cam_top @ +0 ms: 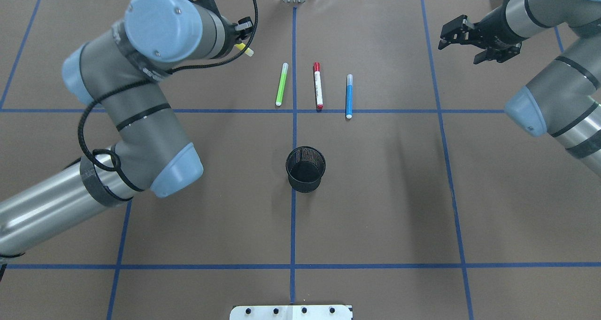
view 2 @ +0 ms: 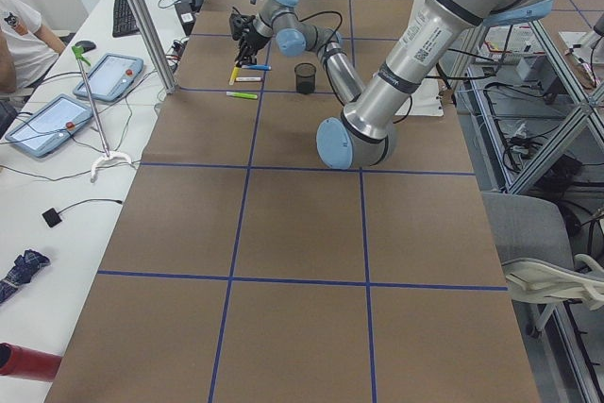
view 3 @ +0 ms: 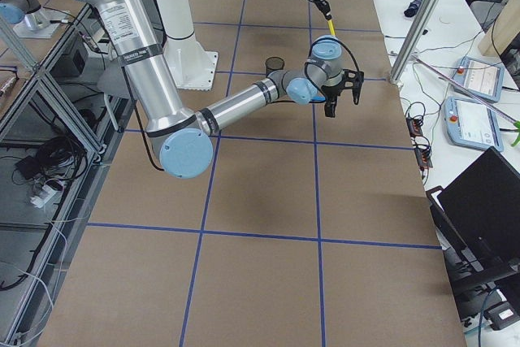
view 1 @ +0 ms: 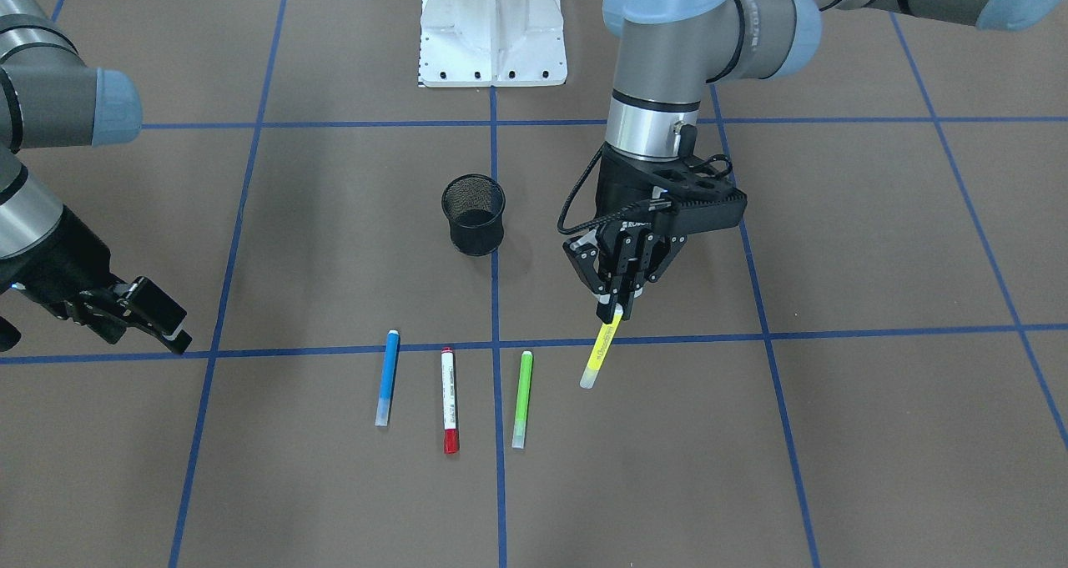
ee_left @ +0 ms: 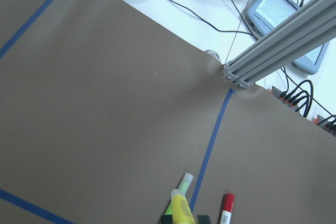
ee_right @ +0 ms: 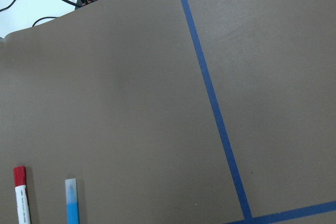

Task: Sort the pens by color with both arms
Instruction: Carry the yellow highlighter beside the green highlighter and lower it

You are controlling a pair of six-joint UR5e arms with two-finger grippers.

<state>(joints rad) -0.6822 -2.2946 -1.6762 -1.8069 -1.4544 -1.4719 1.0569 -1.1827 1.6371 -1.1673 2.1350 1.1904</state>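
Listed left to right as seen from the camera facing the robot.

1. Right arm's black two-finger gripper (view 1: pixel 171 330): well above the brown paper-covered table (view 1: pixel 834 434), well apart from the pens. Its fingers stand apart with nothing between them.

2. Slim blue marker pen with a pale tip (view 1: pixel 387 378): lies flat, its far end across the blue tape line (view 1: pixel 292 353).

3. Slim white marker pen with a red cap (view 1: pixel 449 401): lies flat just beside the blue one and not touching it. The cap is at the end away from the robot, and the other end meets the tape line.

4. Black wire-mesh cup (view 1: pixel 474 215): stands upright between the row of pens and the white pedestal base (view 1: pixel 492 30), beside the central tape line.

5. Slim lime-green marker pen with a pale tip (view 1: pixel 522 399): lies flat, roughly parallel to the other two and across the central tape line from them.

6. Slim yellow marker pen with a pale tip (view 1: pixel 601 353): held at its upper end and tilted, its pale tip pointing down and away from the robot, near the lime-green pen. That tip hangs clear of the table.

7. Left arm's black two-finger gripper (view 1: pixel 613 309): points downward, its fingers clamped on the yellow pen.
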